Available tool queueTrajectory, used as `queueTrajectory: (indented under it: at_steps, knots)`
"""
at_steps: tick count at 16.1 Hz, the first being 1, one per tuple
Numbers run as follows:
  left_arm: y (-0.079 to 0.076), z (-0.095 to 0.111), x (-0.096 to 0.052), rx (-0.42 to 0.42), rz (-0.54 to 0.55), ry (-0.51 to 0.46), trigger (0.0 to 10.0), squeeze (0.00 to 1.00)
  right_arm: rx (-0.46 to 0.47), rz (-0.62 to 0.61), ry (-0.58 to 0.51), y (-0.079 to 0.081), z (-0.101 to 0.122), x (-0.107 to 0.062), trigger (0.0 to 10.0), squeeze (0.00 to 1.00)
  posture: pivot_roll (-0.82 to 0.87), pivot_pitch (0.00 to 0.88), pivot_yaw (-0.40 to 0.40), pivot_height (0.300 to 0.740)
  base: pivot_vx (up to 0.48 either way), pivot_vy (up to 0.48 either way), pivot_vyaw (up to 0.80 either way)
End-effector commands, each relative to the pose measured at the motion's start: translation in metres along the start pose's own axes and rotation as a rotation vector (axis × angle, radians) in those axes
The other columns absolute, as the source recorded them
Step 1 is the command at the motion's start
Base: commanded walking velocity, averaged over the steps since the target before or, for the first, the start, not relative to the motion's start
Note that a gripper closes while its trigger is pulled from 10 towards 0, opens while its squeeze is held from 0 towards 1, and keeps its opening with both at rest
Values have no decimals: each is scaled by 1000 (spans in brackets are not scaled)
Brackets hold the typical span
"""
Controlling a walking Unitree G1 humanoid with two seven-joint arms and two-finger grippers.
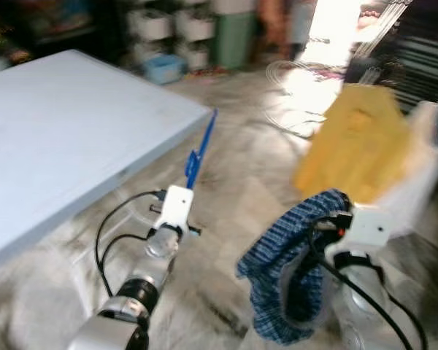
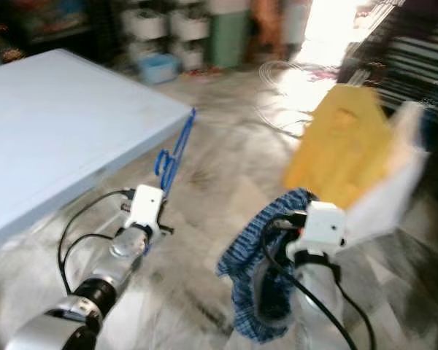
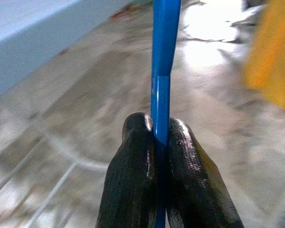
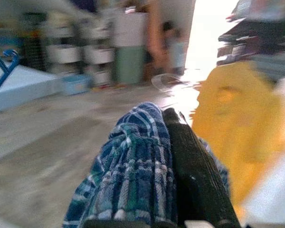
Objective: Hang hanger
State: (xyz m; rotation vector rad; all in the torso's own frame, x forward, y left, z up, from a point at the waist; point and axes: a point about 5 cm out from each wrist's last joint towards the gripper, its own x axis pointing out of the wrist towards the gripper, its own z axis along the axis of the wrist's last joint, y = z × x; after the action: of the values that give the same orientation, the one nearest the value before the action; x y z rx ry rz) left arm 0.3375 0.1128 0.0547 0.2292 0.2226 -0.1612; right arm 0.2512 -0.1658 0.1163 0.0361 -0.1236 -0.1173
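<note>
A blue hanger (image 3: pixel 161 71) is pinched between the two black fingers (image 3: pixel 133 175) of the left gripper (image 3: pixel 160 142) and held up over a grey marbled floor (image 1: pixel 226 189), just beside the corner of a pale blue table (image 1: pixel 58 131). A blue plaid cloth (image 4: pixel 133 175) is draped over the right gripper (image 4: pixel 173 142), one finger pressed against it, though a firm clamp cannot be confirmed. Blurred yellow fabric (image 1: pixel 358 142) is seen beyond the right arm.

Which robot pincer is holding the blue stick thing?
The left pincer, pinching the thin blue plastic hanger. The right pincer holds blue plaid cloth instead.
</note>
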Motion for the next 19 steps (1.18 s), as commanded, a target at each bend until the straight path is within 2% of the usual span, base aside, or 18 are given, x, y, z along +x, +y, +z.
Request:
queueTrajectory:
  at_steps: [1, 4, 8, 10, 11, 13, 15, 18, 19]
  knots:
    - [8, 0, 0, 11, 29, 3, 10000, 0, 20, 39, -12, 8, 4, 2, 10000, 0, 131, 14, -79, 740, 0, 0, 763]
    - [12, -6, -2, -19, 63, 23, 10000, 0, 27, 76, 2, 13, 0, 2, 10000, 0, 145, 19, -87, 740, 0, 0, 765]
    - [21, -8, -4, -16, 114, 32, 10000, 0, 32, 95, -2, 14, 0, 4, 10000, 0, 178, 17, -121, 740, 0, 0, 736]
    - [28, -10, -6, 52, 60, 31, 10000, 0, 32, 115, -1, 14, 0, 8, 10000, 0, 210, 21, -140, 740, 0, 0, 425]
    - [33, -11, -9, 70, -31, 29, 10000, 0, 48, 117, -5, 14, -1, 12, 10000, 0, 245, 6, -139, 740, 0, 0, 0]
    - [41, -15, -13, 76, -50, 53, 10000, 0, 77, 105, -8, 17, -2, 20, 10000, 0, 274, 0, -127, 740, 0, 0, 0]
    - [40, -14, -19, 87, -41, 5, 10000, 0, 106, 80, -28, 20, 0, 24, 10000, 0, 281, 0, -114, 740, 0, 0, 0]
    - [37, -14, -27, 94, -41, -77, 10000, 0, 131, 44, -49, 15, 1, 17, 10000, 0, 277, 0, -99, 740, 0, 0, 0]
    - [52, 3, -31, 128, 96, -192, 10000, 0, 111, 47, -54, 11, 0, 12, 10000, 0, 265, 0, -94, 740, 0, 0, 0]
